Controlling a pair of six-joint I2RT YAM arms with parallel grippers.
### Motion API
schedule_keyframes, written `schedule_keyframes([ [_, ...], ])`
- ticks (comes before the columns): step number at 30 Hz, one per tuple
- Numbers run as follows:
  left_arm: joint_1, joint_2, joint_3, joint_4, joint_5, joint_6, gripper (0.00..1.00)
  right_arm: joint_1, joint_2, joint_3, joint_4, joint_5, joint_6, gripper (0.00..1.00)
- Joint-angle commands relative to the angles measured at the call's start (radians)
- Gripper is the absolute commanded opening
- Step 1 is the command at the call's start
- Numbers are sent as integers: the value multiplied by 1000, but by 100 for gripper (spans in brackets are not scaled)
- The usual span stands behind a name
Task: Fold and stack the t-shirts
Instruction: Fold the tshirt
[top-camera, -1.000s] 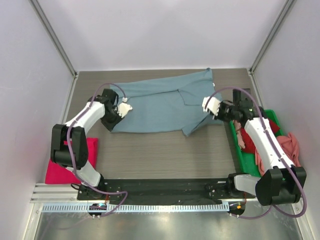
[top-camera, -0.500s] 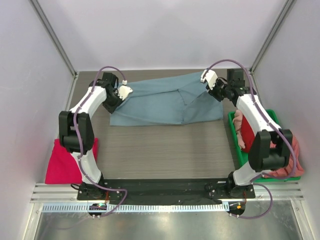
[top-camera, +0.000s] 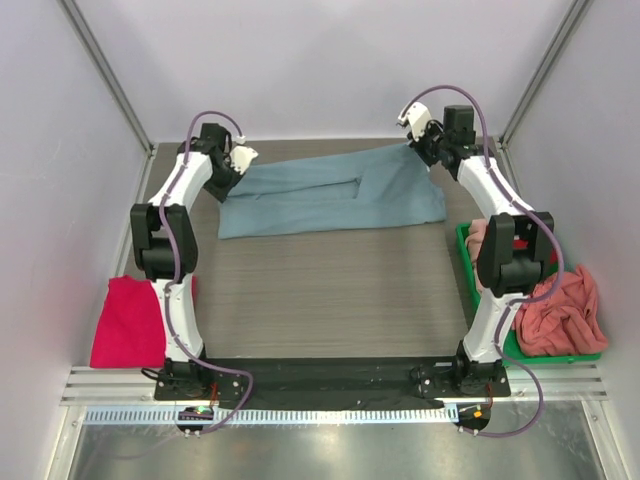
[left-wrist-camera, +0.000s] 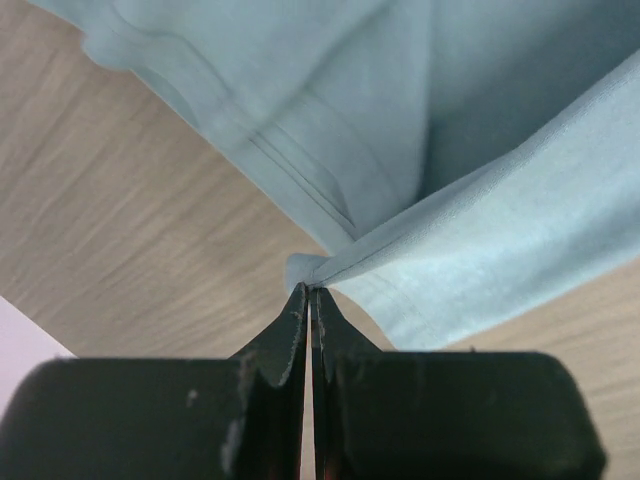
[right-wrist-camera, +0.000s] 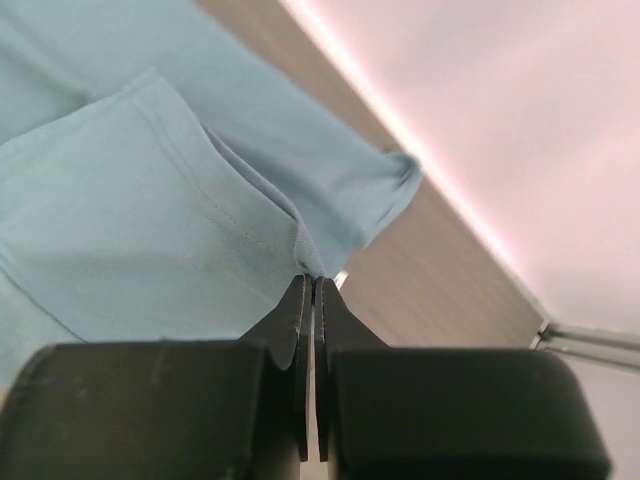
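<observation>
We grip blue shirt (top-camera: 330, 195) at both far corners: left tool (left-wrist-camera: 308, 290) pinched shut on one, right tool (right-wrist-camera: 308, 280) pinched shut on other, cloth spread between and beneath tools on tabletop (top-camera: 320, 290). Risk, as we judge: thin pinch slips, corner drops, fold lands skewed.

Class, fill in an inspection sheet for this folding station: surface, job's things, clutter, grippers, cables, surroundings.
Surface: wood-grain table, bare at centre.
Job's things: grey-blue t-shirt spread at the far side; magenta t-shirt lying at near left; salmon-pink t-shirt heaped at near right.
Clutter: green bin at right edge.
Grippers: left gripper and right gripper each shut on the grey-blue t-shirt's edge.
Cables: purple cables looped along both arms.
Surroundings: white walls, metal frame posts.
</observation>
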Motion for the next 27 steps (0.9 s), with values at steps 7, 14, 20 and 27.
schedule_keyframes([
  [7, 37, 153, 208, -51, -25, -17, 0, 7, 179, 271, 58, 36, 34, 1],
  [14, 42, 245, 303, -57, -25, -40, 0, 14, 291, 379, 42, 73, 34, 1],
  [20, 42, 271, 352, -19, -25, -80, 6, 21, 411, 474, 52, 148, 63, 5],
  [27, 45, 150, 328, 93, -120, -215, 23, 44, 376, 505, 236, 413, 170, 52],
])
